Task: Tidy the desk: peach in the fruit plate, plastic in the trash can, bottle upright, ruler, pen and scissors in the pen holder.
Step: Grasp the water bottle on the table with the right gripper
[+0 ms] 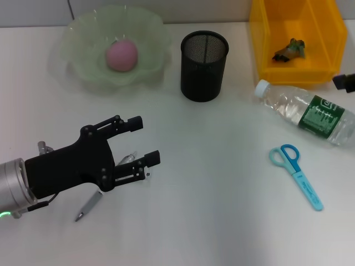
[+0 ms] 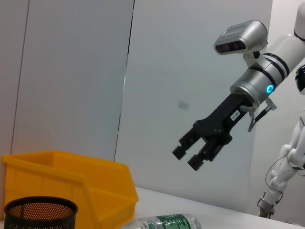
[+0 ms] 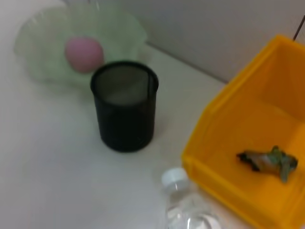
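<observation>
My left gripper (image 1: pixel 143 141) hovers open over the desk (image 1: pixel 222 221) at front left. The silver pen (image 1: pixel 89 208) lies partly hidden under it. A pale translucent tip beside the lower finger may be the ruler or the pen's far end; I cannot tell which. The peach (image 1: pixel 122 54) rests in the fruit plate (image 1: pixel 83 66). The plastic (image 1: pixel 289 50) lies in the trash can (image 1: pixel 260 61). On its side at right lies the bottle (image 1: pixel 308 112), and the scissors (image 1: pixel 297 174) are in front of it. The pen holder (image 1: pixel 204 65) stands at centre back. My right gripper (image 2: pixel 187 158) is raised and open, with nothing in it.
The desk's back edge meets a grey wall behind the plate and the bin. The bottle's cap (image 3: pixel 174 177) lies close to the bin's front corner (image 3: pixel 190 160). Bare tabletop stretches between the left gripper and the scissors.
</observation>
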You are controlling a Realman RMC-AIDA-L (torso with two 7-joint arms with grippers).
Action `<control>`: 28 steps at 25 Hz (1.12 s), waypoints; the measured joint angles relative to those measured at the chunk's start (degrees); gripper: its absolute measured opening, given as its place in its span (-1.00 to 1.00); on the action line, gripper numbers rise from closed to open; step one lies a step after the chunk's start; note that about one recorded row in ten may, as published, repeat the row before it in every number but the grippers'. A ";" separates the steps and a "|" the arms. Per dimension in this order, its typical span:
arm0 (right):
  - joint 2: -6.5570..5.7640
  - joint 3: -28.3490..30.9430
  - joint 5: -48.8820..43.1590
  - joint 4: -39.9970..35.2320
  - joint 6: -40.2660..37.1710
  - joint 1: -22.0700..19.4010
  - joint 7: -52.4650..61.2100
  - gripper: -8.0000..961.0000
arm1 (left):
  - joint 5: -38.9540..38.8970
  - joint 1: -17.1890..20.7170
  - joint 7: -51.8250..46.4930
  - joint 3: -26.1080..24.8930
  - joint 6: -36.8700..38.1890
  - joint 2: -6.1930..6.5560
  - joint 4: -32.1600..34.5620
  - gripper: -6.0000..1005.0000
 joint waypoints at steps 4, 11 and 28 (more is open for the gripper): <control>0.37 -0.34 -3.04 1.48 -0.67 1.24 -0.04 0.66 | 0.00 -0.01 0.00 0.05 -0.08 0.00 0.00 0.56; -0.23 -0.36 -4.22 6.18 -3.56 4.09 -2.16 0.66 | 0.00 -0.03 0.00 0.23 0.11 0.00 0.00 0.56; -0.31 -0.66 -14.03 11.31 -4.73 8.71 -1.02 0.66 | 0.00 0.35 0.00 0.27 0.09 0.00 0.00 0.56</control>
